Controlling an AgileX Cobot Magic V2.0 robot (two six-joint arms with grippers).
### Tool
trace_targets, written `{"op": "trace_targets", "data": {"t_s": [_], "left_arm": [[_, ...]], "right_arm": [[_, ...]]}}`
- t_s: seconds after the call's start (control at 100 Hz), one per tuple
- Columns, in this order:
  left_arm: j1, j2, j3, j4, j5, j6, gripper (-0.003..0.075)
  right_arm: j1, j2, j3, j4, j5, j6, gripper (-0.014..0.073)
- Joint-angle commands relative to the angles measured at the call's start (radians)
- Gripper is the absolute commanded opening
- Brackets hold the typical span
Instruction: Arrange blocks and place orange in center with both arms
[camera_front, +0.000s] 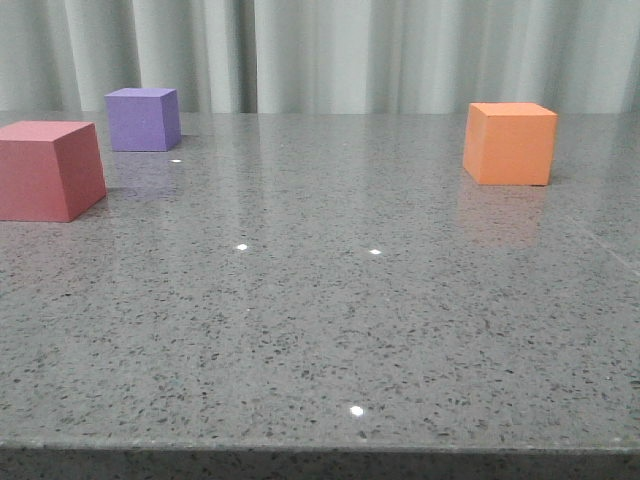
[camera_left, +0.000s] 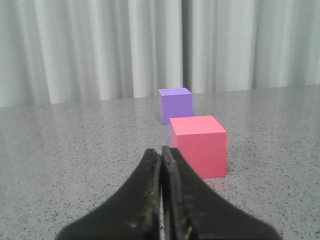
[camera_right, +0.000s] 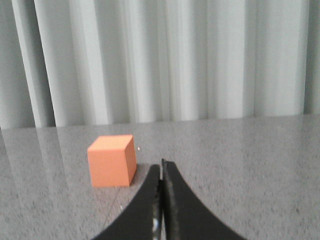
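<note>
The orange cube (camera_front: 510, 143) stands at the far right of the table, also seen as the orange cube (camera_right: 112, 160) in the right wrist view. A red-pink cube (camera_front: 47, 169) sits at the left edge, with a purple cube (camera_front: 144, 118) behind it. In the left wrist view the red-pink cube (camera_left: 199, 145) is close ahead, the purple cube (camera_left: 175, 104) beyond it. My left gripper (camera_left: 161, 150) is shut and empty, short of the red-pink cube. My right gripper (camera_right: 161, 165) is shut and empty, apart from the orange cube. Neither gripper shows in the front view.
The blocks stand on a grey speckled stone table (camera_front: 330, 320) whose front edge runs along the bottom of the front view. Pale pleated curtains (camera_front: 330, 50) hang behind the table's far edge.
</note>
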Motion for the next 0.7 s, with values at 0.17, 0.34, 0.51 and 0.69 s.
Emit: {"op": "trace_targets", "data": {"t_s": [0.17,0.34,0.51,0.69], "left_arm": [[0.003,-0.037,0.043,-0.006,-0.073,-0.005,-0.0020],[0.003,-0.037,0.043,-0.006,-0.073,-0.005,-0.0020],[0.003,-0.037,0.043,-0.006,-0.073,-0.005,-0.0020],[0.003,-0.037,0.043,-0.006,-0.073,-0.005,-0.0020]], "right_arm": [[-0.006,0.177,-0.358,-0.001,0.253,-0.007,-0.0110],[-0.006,0.391,-0.633,-0.001,0.547,-0.007,-0.0110],[-0.006,0.590,-0.844,0.002,0.759,-0.007,-0.0110],[-0.006,0.711,-0.914,0.041,0.804,-0.007,-0.0110]]}}
